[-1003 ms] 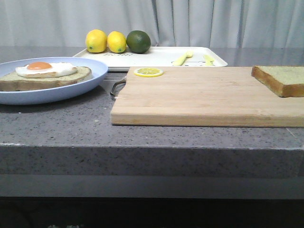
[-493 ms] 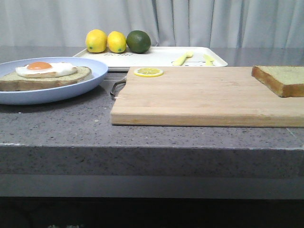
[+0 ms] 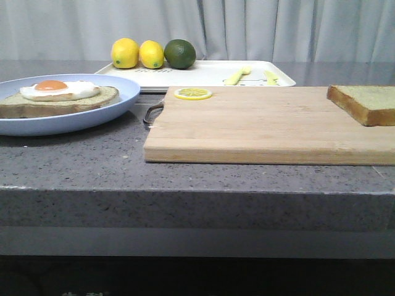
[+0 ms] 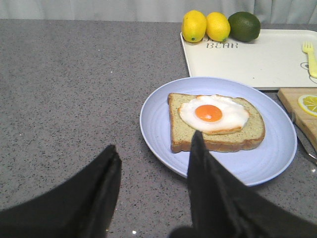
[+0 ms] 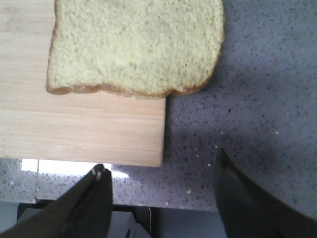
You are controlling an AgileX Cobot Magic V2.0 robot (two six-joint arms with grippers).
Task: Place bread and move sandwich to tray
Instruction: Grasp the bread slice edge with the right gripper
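Two pincers, the left pincer (image 4: pixel 151 171) and the right pincer (image 5: pixel 161 198), are both spread wide and hold nothing. The bread (image 3: pixel 365 103) lies on the right end of the cutting board (image 3: pixel 259 126). The sandwich (image 3: pixel 58 98) rests on the blue plate (image 3: pixel 117 105) on the tabletop (image 3: pixel 92 160). The tray (image 3: pixel 203 74) is behind.

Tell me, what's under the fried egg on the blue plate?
The fried egg lies on one brown-crusted bread slice, which rests on the round pale blue plate. Whatever lies between egg and bread, or beneath the slice, is covered.
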